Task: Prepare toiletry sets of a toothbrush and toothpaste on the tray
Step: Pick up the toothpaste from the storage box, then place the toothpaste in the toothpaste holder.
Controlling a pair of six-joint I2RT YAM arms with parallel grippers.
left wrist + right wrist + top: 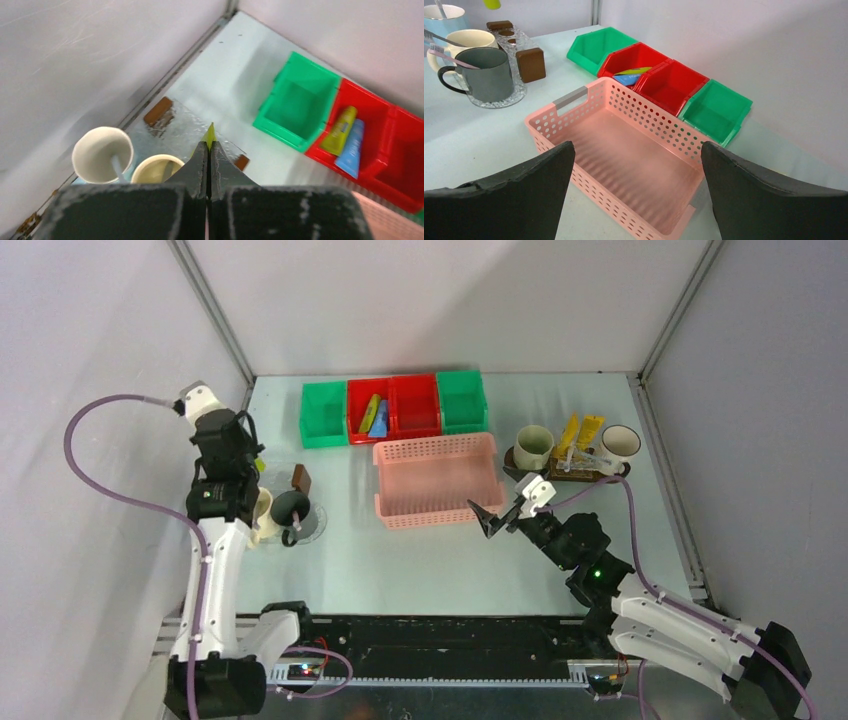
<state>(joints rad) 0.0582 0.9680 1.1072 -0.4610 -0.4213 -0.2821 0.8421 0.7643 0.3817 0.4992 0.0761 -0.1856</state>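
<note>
My left gripper [207, 145] is shut on a yellow-green tube [210, 133], held above the clear disc [186, 124]. Below it stand a white mug [102, 154] with a brush in it and a cream mug [156, 169]. In the top view the left gripper [252, 462] is over these mugs, next to a dark mug [290, 510]. The dark brown tray [585, 477] at the right carries two mugs [533, 447] [620, 443], yellow tubes [590, 428] and a brush. My right gripper [500, 515] [636, 145] is open and empty by the pink basket's near right corner.
The pink basket [435, 480] [624, 150] lies in the middle. Green and red bins [395, 407] line the back; one red bin holds a yellow tube [340, 131] and a blue tube [351, 149]. Brown blocks [159, 111] [301, 478] sit on the disc's rim.
</note>
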